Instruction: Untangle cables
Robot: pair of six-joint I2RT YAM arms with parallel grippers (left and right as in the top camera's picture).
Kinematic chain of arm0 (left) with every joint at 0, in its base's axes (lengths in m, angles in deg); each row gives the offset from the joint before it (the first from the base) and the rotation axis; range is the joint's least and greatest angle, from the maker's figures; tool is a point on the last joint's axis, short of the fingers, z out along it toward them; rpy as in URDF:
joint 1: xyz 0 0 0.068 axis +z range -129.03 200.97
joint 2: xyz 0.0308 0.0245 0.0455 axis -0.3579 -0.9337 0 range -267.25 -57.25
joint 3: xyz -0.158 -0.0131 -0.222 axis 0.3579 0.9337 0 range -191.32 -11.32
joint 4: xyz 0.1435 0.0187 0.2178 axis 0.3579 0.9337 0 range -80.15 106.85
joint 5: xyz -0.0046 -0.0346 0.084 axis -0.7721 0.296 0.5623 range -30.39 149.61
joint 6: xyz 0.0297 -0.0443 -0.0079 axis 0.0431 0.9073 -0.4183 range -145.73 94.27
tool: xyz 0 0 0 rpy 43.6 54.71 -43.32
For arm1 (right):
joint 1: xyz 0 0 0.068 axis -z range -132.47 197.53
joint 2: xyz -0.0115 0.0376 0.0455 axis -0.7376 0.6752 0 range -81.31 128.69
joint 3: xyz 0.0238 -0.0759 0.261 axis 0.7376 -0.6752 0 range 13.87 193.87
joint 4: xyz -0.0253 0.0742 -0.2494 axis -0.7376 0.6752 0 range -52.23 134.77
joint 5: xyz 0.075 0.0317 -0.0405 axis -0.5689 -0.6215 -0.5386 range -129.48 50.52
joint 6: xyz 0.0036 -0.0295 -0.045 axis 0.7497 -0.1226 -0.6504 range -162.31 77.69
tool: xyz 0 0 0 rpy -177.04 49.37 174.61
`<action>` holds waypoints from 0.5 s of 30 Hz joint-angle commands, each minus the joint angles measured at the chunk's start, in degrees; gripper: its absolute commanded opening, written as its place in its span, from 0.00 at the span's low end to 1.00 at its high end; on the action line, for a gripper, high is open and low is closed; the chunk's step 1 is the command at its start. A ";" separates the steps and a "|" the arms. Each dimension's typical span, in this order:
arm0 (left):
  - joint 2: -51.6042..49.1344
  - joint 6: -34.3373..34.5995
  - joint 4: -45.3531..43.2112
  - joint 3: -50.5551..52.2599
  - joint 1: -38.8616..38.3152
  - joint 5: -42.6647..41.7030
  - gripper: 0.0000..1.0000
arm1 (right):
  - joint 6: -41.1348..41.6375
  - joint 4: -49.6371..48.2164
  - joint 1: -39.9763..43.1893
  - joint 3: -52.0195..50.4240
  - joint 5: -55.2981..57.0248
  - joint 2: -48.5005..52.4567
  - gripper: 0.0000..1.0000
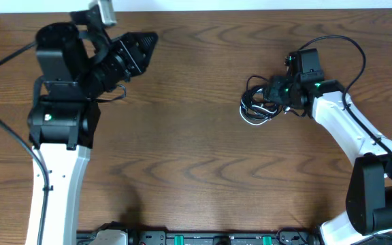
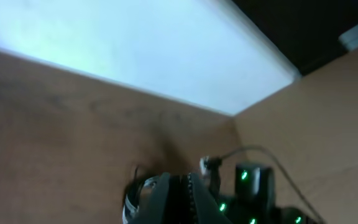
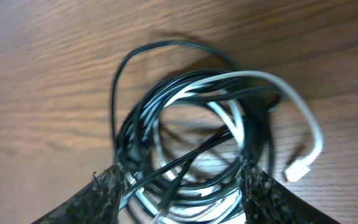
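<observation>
At the right gripper, parted jaws, with one of the fingers on either side of a coiled bundle. Hard to tell whether pressing on the cords or only flanking them. Between them, loops of black cable wound together with white cable, tangled. Just outside the right-hand finger, the white cord's small plug, flat on the table. Seen from overhead, the same bundle right of centre on the wood, touching the right arm's tip. Far off at the upper left, the left gripper, closed on nothing, pointing toward the right side, well apart from the cords.
</observation>
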 commanded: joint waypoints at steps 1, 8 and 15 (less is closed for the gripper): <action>-3.89 -5.68 3.96 -1.22 -2.27 -0.98 0.07 | -5.42 1.79 1.99 2.78 -7.23 -1.09 0.56; -12.96 -8.59 6.36 -1.01 -9.20 0.28 0.07 | -7.61 11.96 8.39 8.44 -7.30 -1.38 0.63; -22.82 -8.61 2.03 -1.01 -17.97 10.97 0.27 | -9.29 15.72 13.35 9.22 -9.51 -1.64 0.68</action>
